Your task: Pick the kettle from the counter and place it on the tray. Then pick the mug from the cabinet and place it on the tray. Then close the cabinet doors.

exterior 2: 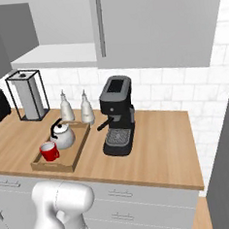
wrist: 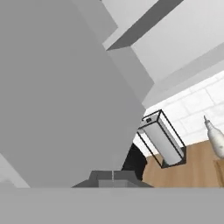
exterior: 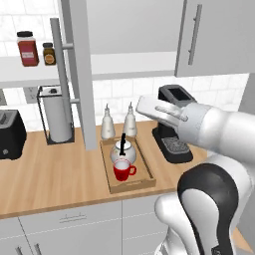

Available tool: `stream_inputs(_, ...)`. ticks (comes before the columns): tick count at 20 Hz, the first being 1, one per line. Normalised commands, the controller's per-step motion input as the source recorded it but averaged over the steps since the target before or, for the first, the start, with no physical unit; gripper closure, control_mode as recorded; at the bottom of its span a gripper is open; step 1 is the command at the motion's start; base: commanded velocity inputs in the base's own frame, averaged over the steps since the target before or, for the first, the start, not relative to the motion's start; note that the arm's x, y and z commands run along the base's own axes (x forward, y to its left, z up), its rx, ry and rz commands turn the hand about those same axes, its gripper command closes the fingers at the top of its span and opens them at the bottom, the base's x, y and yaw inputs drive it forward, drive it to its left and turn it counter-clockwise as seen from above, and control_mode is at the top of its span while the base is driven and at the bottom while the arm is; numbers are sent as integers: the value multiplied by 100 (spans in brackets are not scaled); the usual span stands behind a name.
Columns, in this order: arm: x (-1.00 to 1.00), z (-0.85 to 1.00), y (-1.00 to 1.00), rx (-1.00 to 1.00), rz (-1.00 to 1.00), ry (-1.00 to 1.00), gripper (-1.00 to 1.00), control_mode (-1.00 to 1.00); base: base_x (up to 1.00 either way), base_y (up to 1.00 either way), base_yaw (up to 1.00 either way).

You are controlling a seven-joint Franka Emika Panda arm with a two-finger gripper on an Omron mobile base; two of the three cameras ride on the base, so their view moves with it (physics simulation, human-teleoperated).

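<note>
The silvery kettle (exterior: 123, 151) (exterior 2: 63, 135) and the red mug (exterior: 122, 171) (exterior 2: 50, 151) both stand on the wooden tray (exterior: 147, 175) (exterior 2: 75, 149) on the counter (exterior: 50, 174). Above them, the cabinet's left door (exterior: 79, 74) stands open, edge-on to me, its bar handle (exterior: 58, 69) facing left. The right door (exterior: 219, 35) (exterior 2: 153, 26) is closed. Its white shelf (exterior: 129, 63) (exterior 2: 53, 55) is bare. My gripper (wrist: 113, 176) is shut with nothing in it, its tips close against the open door's grey panel (wrist: 65, 87).
Two pale bottles (exterior: 107, 124) (exterior: 130, 121) stand behind the tray. A black coffee machine (exterior: 172, 130) (exterior 2: 117, 117) is to its right. To the left are a paper towel holder (exterior: 56, 114) (wrist: 162, 139) and a toaster (exterior: 10, 134). Spice jars (exterior: 27, 49) sit on an open shelf.
</note>
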Motion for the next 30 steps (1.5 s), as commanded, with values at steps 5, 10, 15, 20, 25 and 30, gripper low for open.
stream_inputs(5,-13,-15,54,0,-26,-15,100,-100,0,0,0)
stream_inputs(10,-22,-3,51,0,-25,0,100,-100,0,0,0)
stream_inputs(15,-49,-5,39,0,-20,-4,100,-100,0,0,0)
stream_inputs(20,0,-28,88,0,-22,-10,100,-100,0,0,0)
stream_inputs(25,51,-51,100,-5,-26,-4,100,-100,0,0,0)
stream_inputs(30,100,-53,100,-3,-28,0,100,-100,0,0,0)
